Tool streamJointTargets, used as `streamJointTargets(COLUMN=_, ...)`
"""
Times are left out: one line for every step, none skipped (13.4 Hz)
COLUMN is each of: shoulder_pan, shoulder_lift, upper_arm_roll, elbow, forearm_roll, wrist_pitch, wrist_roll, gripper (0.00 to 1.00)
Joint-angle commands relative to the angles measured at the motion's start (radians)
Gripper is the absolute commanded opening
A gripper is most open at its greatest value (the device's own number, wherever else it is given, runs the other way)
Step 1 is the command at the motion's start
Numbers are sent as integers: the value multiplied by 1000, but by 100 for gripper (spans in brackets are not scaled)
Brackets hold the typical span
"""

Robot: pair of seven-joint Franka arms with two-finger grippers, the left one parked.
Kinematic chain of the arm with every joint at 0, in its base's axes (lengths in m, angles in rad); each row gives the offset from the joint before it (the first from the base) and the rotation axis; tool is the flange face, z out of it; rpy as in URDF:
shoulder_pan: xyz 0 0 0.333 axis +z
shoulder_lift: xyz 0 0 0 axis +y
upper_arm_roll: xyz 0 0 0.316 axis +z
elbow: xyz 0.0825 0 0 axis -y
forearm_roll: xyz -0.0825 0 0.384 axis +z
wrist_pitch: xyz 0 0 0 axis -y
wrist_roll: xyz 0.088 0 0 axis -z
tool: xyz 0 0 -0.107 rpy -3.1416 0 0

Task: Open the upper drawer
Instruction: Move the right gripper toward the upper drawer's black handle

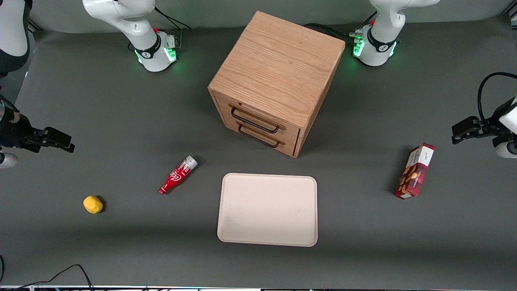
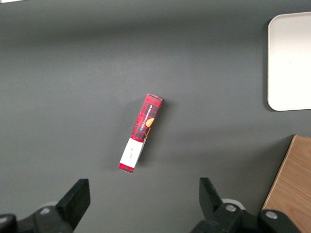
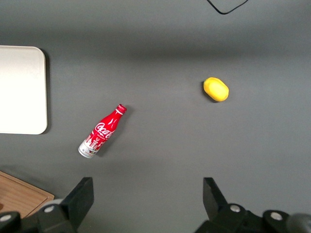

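Oak upper drawer (image 1: 258, 116) sits closed; hand (image 3: 148, 201) hovers spread, well apart from it.

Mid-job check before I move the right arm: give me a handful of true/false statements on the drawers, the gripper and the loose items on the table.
1. The upper drawer is shut, flush with the cabinet front. True.
2. The gripper is closed on the upper drawer's handle. False: it hangs open over bare table at the working arm's end, well away from the cabinet.
3. The red bottle lies on its side on the table. True.
4. The yellow object sits on the tray. False: it rests on the table, apart from the tray, which holds nothing.
5. The red box lies toward the parked arm's end. True.
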Motion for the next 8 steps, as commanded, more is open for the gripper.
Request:
streamJointTargets(shoulder_pan=7, shoulder_lift=15, upper_arm_roll=0, elbow=33, forearm_roll=-5, wrist_pitch=-27, wrist_roll=-16, gripper=100)
streamJointTargets(shoulder_pan=13, shoulder_lift=16, upper_arm_roll=2, elbow=33, forearm_roll=-5, wrist_pitch=-35, wrist_roll=-18, gripper=100)
streamJointTargets(shoulder_pan=37, shoulder_lift=15, upper_arm_roll=2, elbow=33, forearm_roll=-3, wrist_pitch=-38, wrist_roll=-19, gripper=100)
streamJointTargets(shoulder_pan=48, shoulder_lift=15, upper_arm_roll=5, elbow=36, forearm_roll=-3, wrist_pitch=-38, wrist_roll=-21, gripper=100)
streamJointTargets(shoulder_pan=68, shoulder_lift=15, upper_arm_roll=21, elbow=43, forearm_roll=-3, wrist_pitch=-38, wrist_roll=-21, gripper=100)
streamJointTargets(shoulder_pan=82, shoulder_lift=16, upper_arm_roll=35, elbow=46, forearm_roll=-5, wrist_pitch=-38, wrist_roll=-21, gripper=100)
streamJointTargets(shoulder_pan=97, shoulder_lift=16, upper_arm_roll=52, elbow=46, forearm_roll=-6, wrist_pitch=-38, wrist_roll=-21, gripper=100)
streamJointTargets(shoulder_pan=135, shoulder_lift=16, upper_arm_roll=57, elbow=47, forearm_roll=-6, wrist_pitch=-37, wrist_roll=-21, gripper=100)
